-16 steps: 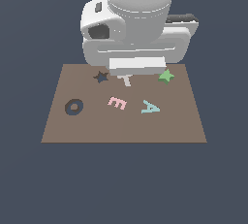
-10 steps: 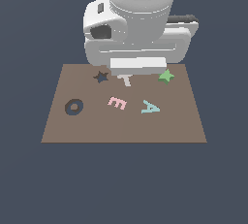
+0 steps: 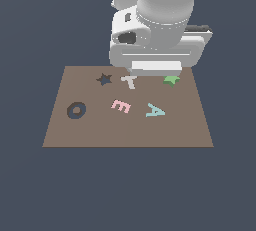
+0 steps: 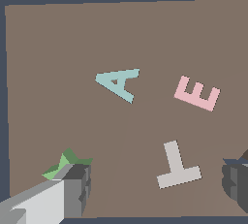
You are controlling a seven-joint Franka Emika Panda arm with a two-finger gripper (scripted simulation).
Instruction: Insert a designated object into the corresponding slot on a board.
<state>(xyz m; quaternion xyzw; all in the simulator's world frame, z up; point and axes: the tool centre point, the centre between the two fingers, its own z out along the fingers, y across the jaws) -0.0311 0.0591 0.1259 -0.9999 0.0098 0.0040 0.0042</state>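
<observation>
The green star (image 3: 171, 80) lies on the brown board (image 3: 125, 130) near its far edge, at the exterior view's right, half hidden by the arm's hand (image 3: 157, 55). In the wrist view the star (image 4: 65, 162) shows just behind one finger (image 4: 77, 189); I cannot tell whether they touch. My gripper (image 4: 156, 182) is wide open and empty, with the other finger (image 4: 236, 182) far across. The dark navy star slot (image 3: 104, 79) is at the far left of the board, empty, away from the hand.
A white T (image 3: 130, 81) lies between slot and star, and in the wrist view the T (image 4: 178, 167) sits between the fingers. A pink E (image 3: 121, 106), a teal A (image 3: 155, 110) and a dark O cut-out (image 3: 76, 110) are also on the board.
The hand has moved toward the exterior view's right and now covers part of the green star. The pieces on the board have not moved.
</observation>
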